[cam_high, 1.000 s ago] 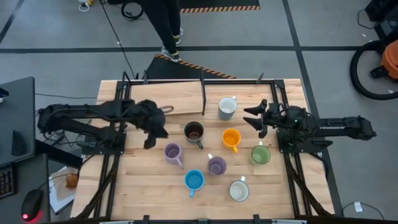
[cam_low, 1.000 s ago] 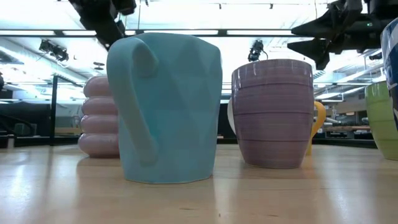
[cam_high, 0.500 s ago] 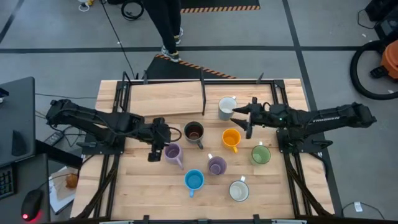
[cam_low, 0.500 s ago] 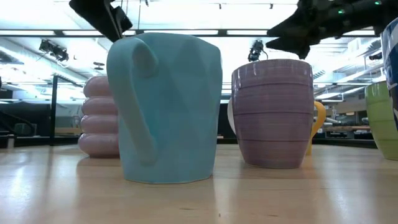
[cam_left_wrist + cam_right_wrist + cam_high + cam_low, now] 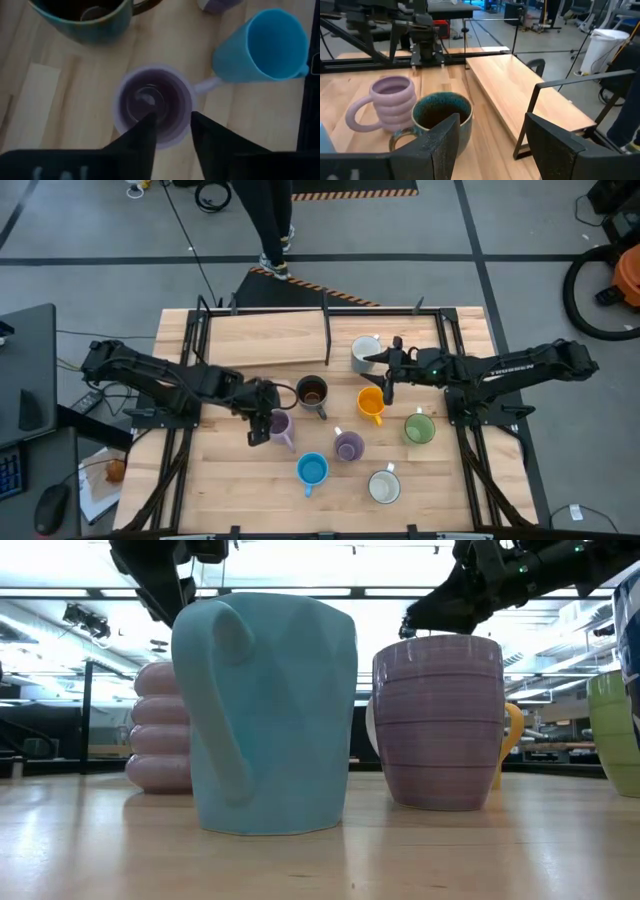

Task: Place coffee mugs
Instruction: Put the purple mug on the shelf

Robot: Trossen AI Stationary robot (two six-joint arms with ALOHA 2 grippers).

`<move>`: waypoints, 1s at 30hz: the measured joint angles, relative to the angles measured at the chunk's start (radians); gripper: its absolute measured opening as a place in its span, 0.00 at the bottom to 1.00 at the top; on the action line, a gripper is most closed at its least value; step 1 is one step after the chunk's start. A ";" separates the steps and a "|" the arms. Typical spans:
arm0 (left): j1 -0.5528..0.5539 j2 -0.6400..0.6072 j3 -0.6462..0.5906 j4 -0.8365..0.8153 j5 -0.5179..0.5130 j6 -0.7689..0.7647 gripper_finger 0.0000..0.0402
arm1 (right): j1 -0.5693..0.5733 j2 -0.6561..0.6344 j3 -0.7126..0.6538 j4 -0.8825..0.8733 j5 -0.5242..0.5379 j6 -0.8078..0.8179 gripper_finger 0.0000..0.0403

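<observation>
Several coffee mugs stand upright on the wooden table [image 5: 220, 480]: white [image 5: 365, 355], dark brown [image 5: 312, 392], orange [image 5: 372, 404], green [image 5: 420, 427], ribbed lilac [image 5: 279, 425], a second lilac [image 5: 349, 446], blue [image 5: 312, 470] and another white [image 5: 384, 486]. My left gripper [image 5: 262, 430] is open and points down over the ribbed lilac mug [image 5: 152, 102]. One fingertip [image 5: 149, 122] is over its hollow. The other [image 5: 196, 120] is outside the wall, by the handle [image 5: 205, 86]. My right gripper [image 5: 385, 378] hangs open between the far white mug and the orange one, holding nothing. My left gripper comes at the ribbed lilac mug from above, its fingers on either side of the wall [image 5: 180, 125] beside the handle. Whether either finger touches the mug I cannot tell. The mug stands upright on the table.
A raised wooden board [image 5: 270, 330] lies along the far left of the table, inside black metal frame rails [image 5: 325, 330]. A person's legs [image 5: 265, 220] show on the floor beyond the far edge. Bare wood is left at the near left corner.
My left gripper has gone toward the near edge, ending over the ribbed lilac mug. My right gripper has reached toward the table's middle, past the far white mug, and stays open. No mug has moved.
</observation>
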 joint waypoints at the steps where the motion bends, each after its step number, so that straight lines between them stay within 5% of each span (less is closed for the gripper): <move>1: -0.004 0.000 0.000 0.001 0.002 -0.012 0.38 | -0.002 0.000 0.000 0.008 0.000 -0.005 0.57; 10: -0.012 0.085 0.029 0.040 -0.007 -0.115 0.43 | -0.026 0.014 0.000 0.023 0.011 -0.027 0.57; 19: -0.085 0.256 0.196 0.032 -0.096 0.242 0.43 | -0.059 -0.010 0.001 0.039 -0.002 -0.067 0.57; 30: -0.098 0.365 0.198 0.064 0.015 0.271 0.43 | -0.061 -0.010 0.001 0.031 -0.032 -0.069 0.57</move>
